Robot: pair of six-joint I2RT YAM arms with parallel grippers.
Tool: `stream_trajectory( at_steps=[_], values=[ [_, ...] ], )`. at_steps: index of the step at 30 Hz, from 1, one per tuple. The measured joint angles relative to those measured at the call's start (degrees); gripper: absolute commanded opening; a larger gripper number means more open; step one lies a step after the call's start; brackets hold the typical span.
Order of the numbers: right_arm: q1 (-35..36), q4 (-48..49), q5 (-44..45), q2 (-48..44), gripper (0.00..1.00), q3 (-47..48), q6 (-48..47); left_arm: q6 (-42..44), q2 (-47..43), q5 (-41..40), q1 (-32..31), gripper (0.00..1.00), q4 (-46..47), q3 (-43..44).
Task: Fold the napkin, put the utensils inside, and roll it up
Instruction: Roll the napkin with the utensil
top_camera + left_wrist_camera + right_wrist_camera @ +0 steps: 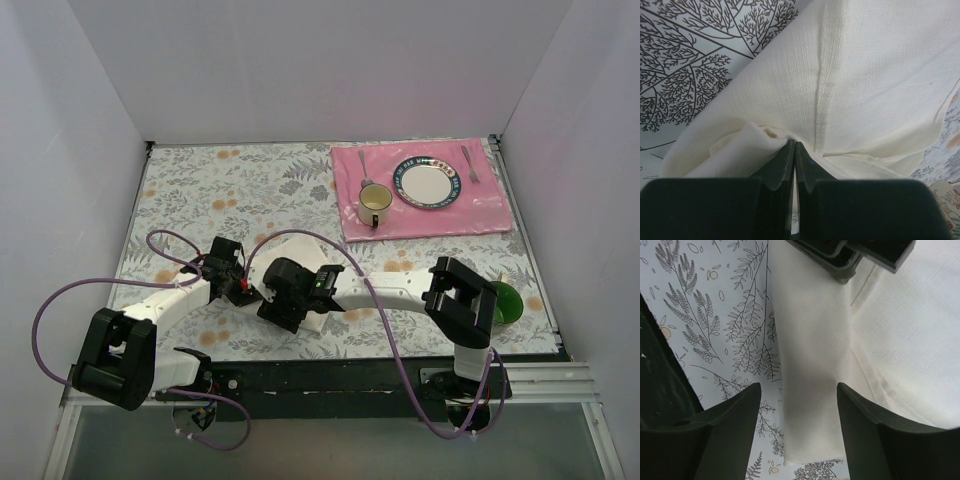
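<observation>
The off-white napkin (300,248) lies on the leaf-patterned table near the front, mostly under both arms. My left gripper (248,288) is shut, with a bunch of napkin (865,75) cloth pinched at its fingertips (794,144). From the right, my right gripper (270,295) hangs open over a narrow folded or rolled strip of the napkin (815,340). Its fingers (799,390) straddle that strip without touching it. The left gripper's fingers (840,260) show at the top of the right wrist view. The utensils are in view.
A pink placemat (480,215) at the back right carries a plate (430,185), a mug (373,205), a spoon (365,165) and a fork (470,165). A green bowl (507,300) stands beside the right arm. White walls enclose the table.
</observation>
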Motion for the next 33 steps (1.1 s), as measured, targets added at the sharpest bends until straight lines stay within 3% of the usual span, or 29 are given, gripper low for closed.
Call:
stream_trajectory(
  at_steps=[8, 14, 17, 21, 31, 33],
  values=[
    [0.5, 3.2, 1.7, 1.2, 0.68, -3.9, -0.8, 0.0, 0.0, 0.0, 0.0, 0.0, 0.0, 0.0],
    [0.8, 6.9, 3.0, 1.2, 0.62, -6.6, -0.7, -0.1, 0.0, 0.0, 0.0, 0.0, 0.0, 0.0],
    [0.8, 10.1, 3.5, 1.2, 0.56, -7.8, -0.5, 0.0, 0.0, 0.0, 0.0, 0.0, 0.0, 0.0],
    [0.7, 14.1, 3.7, 1.6, 0.38, -8.7, -0.3, 0.0, 0.0, 0.0, 0.2, 0.01, 0.0, 0.0],
    [-2.6, 21.8, -1.7, 5.6, 0.14, -6.8, 1.3, 3.6, -1.2, -1.5, 4.9, 0.27, -4.7, 2.8],
    [-3.3, 22.5, -3.8, 6.3, 0.1, -6.2, 2.1, 4.3, -2.3, -1.5, 6.9, 0.41, -7.0, 4.7]
  ],
)
